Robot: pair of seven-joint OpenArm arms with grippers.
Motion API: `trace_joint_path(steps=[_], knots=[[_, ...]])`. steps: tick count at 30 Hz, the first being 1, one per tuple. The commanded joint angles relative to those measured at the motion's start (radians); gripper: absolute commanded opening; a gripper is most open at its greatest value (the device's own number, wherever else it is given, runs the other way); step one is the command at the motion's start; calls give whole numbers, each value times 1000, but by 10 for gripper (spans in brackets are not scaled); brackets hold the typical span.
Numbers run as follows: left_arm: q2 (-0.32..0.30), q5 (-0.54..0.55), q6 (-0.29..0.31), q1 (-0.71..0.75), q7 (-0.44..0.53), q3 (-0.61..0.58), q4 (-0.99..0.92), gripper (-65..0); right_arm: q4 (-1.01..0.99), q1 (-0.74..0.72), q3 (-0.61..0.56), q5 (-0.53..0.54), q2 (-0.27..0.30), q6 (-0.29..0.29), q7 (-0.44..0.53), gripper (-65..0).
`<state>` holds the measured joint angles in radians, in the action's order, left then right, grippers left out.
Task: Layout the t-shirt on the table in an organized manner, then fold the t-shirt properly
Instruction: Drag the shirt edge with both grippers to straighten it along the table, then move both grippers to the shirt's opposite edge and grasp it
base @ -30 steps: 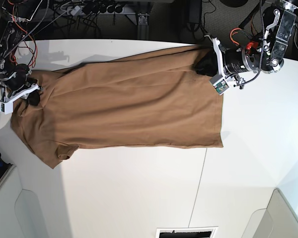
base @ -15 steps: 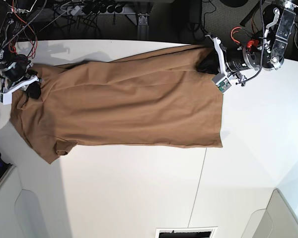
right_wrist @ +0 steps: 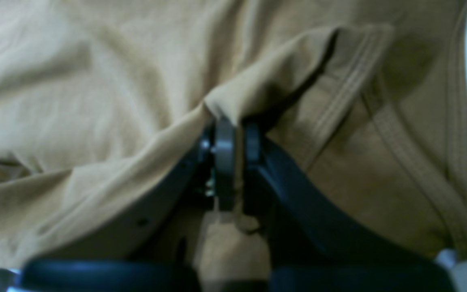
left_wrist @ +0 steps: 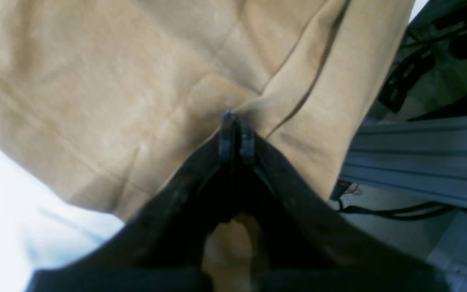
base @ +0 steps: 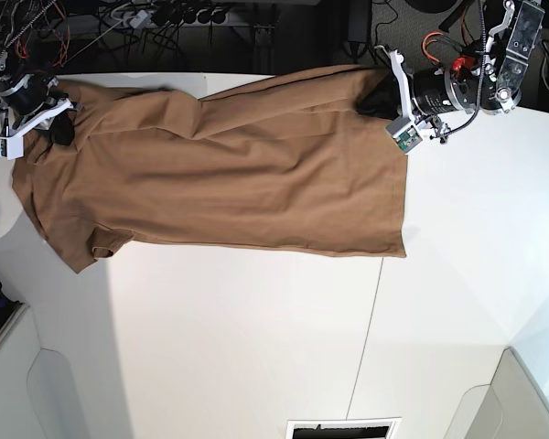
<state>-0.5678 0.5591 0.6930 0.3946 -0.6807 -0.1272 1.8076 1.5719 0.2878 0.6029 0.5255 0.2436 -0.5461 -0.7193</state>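
The tan t-shirt (base: pixel 229 174) lies spread lengthwise across the far part of the white table (base: pixel 256 347). Its hem is at the right and its collar end at the left, with one sleeve (base: pixel 82 251) pointing toward the near side. My left gripper (base: pixel 377 96) is shut on the far hem corner. In the left wrist view its fingertips (left_wrist: pixel 235 134) pinch a fold of t-shirt (left_wrist: pixel 136 81) cloth. My right gripper (base: pixel 62 128) is shut on the shoulder end. In the right wrist view, the gripper (right_wrist: pixel 233 138) clamps a raised ridge of t-shirt (right_wrist: pixel 95 101) fabric beside a stitched hem (right_wrist: pixel 351 93).
Cables and a power strip (base: pixel 165 16) run beyond the table's far edge, and a metal rail (left_wrist: pixel 420 158) shows past the shirt. A thin seam (base: pixel 366 347) crosses the table. A dark-framed slot (base: pixel 343 428) sits at the near edge.
Both grippers have moved toward the far edge, dragging the shirt that way. The left gripper closed on the hem corner.
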Motion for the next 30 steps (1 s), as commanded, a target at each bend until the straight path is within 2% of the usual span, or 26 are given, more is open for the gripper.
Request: trace_joint_path(steps=[1,10,14,18,20,22,24,28,30], knots=[[-13,-5,5,-12,-4,4,14,-635,13,1,6,-22,16,8,-17,-650],[-14,-2,5,-19,-3,4,14,-629,14,1,6,-10,94,8,-14,-650],[-14,1,5,-19,-3,4,14,-533,17,1,6,50,109,8,-14,-650],[-14,40,5,-32,-16,4,15,-513,34,1,6,88,108,8,-15,-650],[-14,64,5,-38,-27,13,22,-513,53,1,6,88,108,8,-22,-542],[-15,90,5,-40,-40,34,29,-513,82,1,7,84,108,8,-23,-465],[-18,121,5,-40,-47,64,37,-513,117,1,11,84,108,8,-23,-444],[-34,175,5,-43,-50,127,46,-511,162,-4,41,62,108,9,-6,-444],[-44,191,5,-50,-45,153,45,-460,153,-29,59,22,108,32,12,-443]])
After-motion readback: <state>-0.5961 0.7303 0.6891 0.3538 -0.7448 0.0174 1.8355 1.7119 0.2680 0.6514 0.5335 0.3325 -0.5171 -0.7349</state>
